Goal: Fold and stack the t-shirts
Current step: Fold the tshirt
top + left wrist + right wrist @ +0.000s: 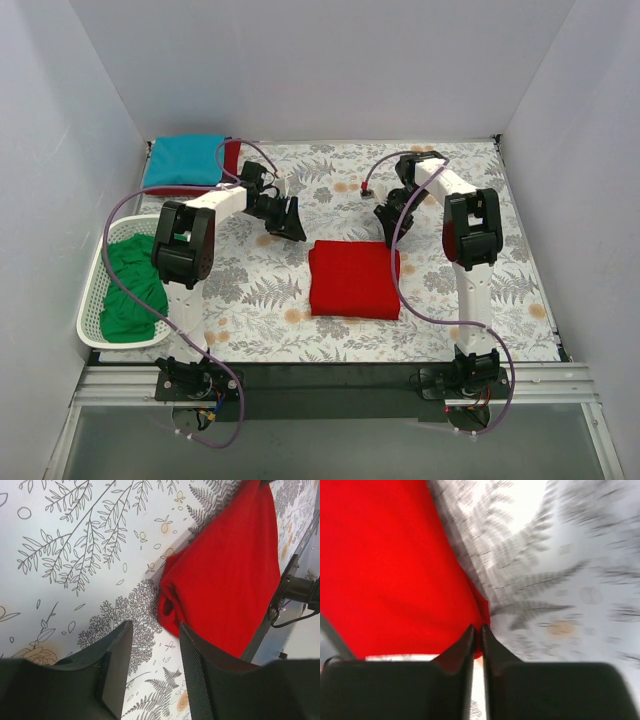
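Observation:
A bright red t-shirt (352, 278) lies folded into a flat square in the middle of the table. My left gripper (290, 222) hovers open and empty just beyond the shirt's far left corner. In the left wrist view the left gripper (156, 630) has its jaws apart over the printed cloth, with the red shirt (230, 575) ahead. My right gripper (390, 222) is shut at the shirt's far right corner. In the blurred right wrist view the right gripper (476, 630) has its tips together just over the edge of the red shirt (390, 570). Red cloth shows pinched between them.
A teal blue shirt (185, 160) lies folded on a darker red one (232, 155) at the far left corner. A green shirt (135, 285) sits crumpled in the white lattice basket (95, 300) at the left edge. White walls enclose the fern-printed table.

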Controlling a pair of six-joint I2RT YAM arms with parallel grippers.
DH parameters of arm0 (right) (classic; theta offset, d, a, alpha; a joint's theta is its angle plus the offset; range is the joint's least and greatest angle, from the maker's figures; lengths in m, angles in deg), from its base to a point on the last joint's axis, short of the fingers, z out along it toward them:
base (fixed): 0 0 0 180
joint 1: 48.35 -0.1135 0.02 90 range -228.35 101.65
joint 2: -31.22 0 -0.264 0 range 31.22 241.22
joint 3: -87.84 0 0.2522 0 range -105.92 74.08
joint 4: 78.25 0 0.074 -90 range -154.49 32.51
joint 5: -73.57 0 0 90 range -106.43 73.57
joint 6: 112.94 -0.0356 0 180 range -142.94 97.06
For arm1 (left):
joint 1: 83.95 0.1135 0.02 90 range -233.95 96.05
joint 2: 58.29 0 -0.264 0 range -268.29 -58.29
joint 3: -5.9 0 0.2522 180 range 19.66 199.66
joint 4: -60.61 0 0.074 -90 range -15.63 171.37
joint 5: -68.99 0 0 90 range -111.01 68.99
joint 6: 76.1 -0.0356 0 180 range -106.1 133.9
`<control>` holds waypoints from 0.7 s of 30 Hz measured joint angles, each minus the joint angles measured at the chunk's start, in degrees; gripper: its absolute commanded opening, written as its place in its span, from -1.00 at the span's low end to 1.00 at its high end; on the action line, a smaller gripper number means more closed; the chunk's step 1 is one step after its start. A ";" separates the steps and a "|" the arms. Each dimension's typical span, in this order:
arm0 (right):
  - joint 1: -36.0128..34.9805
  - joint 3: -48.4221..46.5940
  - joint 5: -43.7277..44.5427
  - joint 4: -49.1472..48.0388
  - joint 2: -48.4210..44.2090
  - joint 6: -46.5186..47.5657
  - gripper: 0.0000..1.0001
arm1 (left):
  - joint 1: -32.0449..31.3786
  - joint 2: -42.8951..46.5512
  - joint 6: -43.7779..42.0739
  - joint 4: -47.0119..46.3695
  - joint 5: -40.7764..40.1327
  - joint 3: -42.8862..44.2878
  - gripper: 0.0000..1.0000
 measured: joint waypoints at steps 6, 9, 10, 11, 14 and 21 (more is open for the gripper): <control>0.74 0.42 0.13 -5.53 -2.43 -1.86 0.04 | -0.20 0.79 3.06 -1.73 -0.11 -0.68 -0.15; 2.23 5.31 -2.43 -5.81 -7.02 -4.15 0.03 | -0.57 1.18 4.70 -2.23 -0.11 -0.68 -0.15; 2.91 6.62 -3.28 -5.60 -8.57 -4.87 0.02 | -0.85 1.40 5.18 -2.32 -0.13 -0.68 -0.15; 3.67 7.87 -4.00 -5.70 -10.23 -5.77 -0.01 | -1.25 1.66 5.73 -2.34 -0.15 -0.68 -0.15; 5.55 11.61 -6.08 -5.97 -14.36 -7.89 -0.15 | -2.99 2.47 7.37 -2.32 -0.52 -0.68 -0.14; 6.03 16.22 -10.12 -7.17 -14.19 -12.17 -0.22 | -5.90 2.75 11.82 -1.53 -2.97 -0.74 -0.18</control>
